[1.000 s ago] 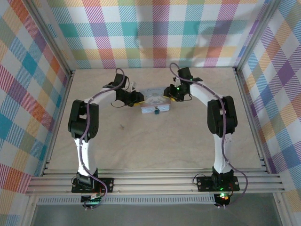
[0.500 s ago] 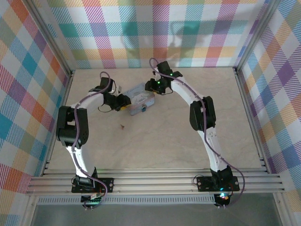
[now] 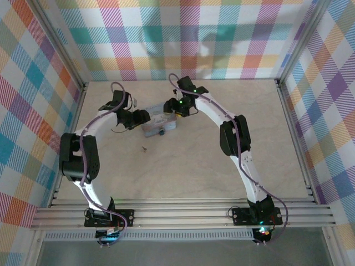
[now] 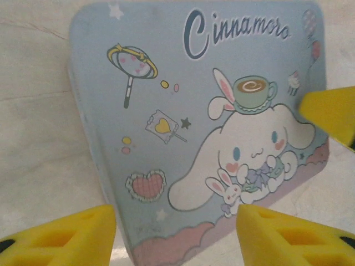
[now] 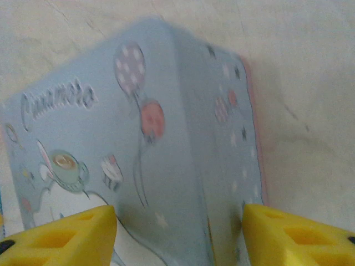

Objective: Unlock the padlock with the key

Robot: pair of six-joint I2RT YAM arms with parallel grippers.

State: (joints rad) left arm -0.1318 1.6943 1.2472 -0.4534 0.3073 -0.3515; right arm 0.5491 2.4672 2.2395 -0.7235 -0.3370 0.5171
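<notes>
Currently the left pincer (image 3: 137, 117) sits at the left end of the tin box (image 3: 158, 123), spread wide. In the left wrist view the lid lies between its yellow fingers (image 4: 61, 235), and whether they touch the box I cannot tell. Key (image 3: 143, 148): a tiny dark speck lying loose on the bench (image 3: 194, 166), near the box on its near-left side, apart from both pincers. Padlock (image 3: 161, 132): a small teal dot on the near face of the box, too small to tell if the shackle is shut. Right pincer (image 3: 174, 107): at the far right corner of the box, likewise spread, the corner between its fingers. Judgement: task barely begun. Key not picked up and nowhere near the lock; pickup, insertion and turn all remain
</notes>
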